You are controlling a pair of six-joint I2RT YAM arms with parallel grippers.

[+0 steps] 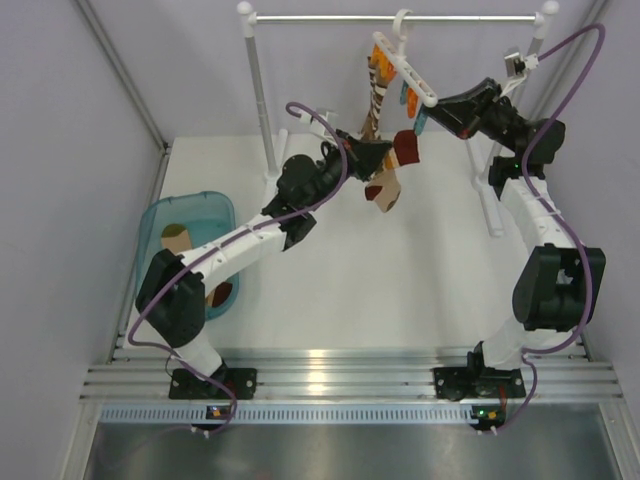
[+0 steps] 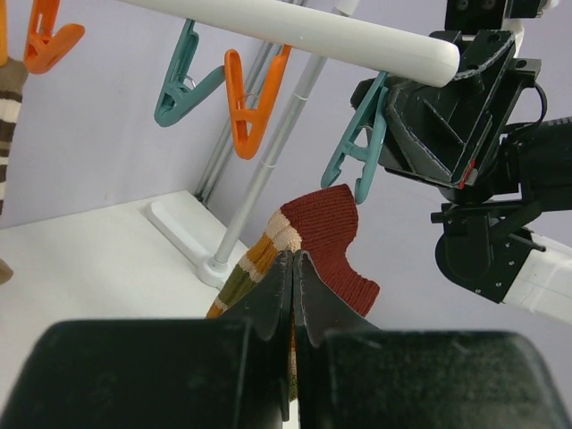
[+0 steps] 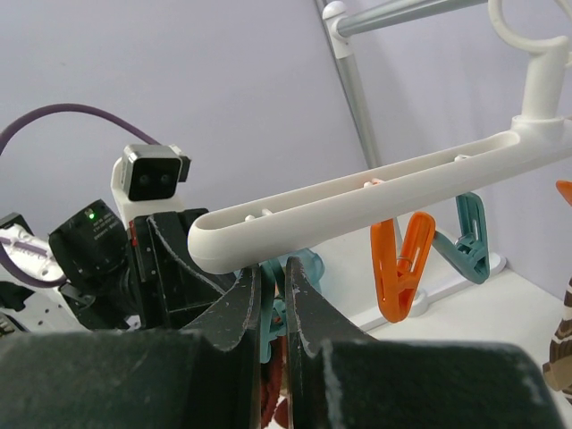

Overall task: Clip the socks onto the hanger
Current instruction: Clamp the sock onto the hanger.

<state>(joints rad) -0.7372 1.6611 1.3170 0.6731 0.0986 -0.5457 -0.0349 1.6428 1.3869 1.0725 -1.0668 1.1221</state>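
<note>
Left tool: pinching tan sock (maroon cuff up).
Right tool: clamped on end teal clip of hanger.
Risk: hanger swings, sock misses clip mouth.

— Any words, labels, brands or numbers to read here?
— None. Nothing legible shows in the top view or in either wrist view.
</note>
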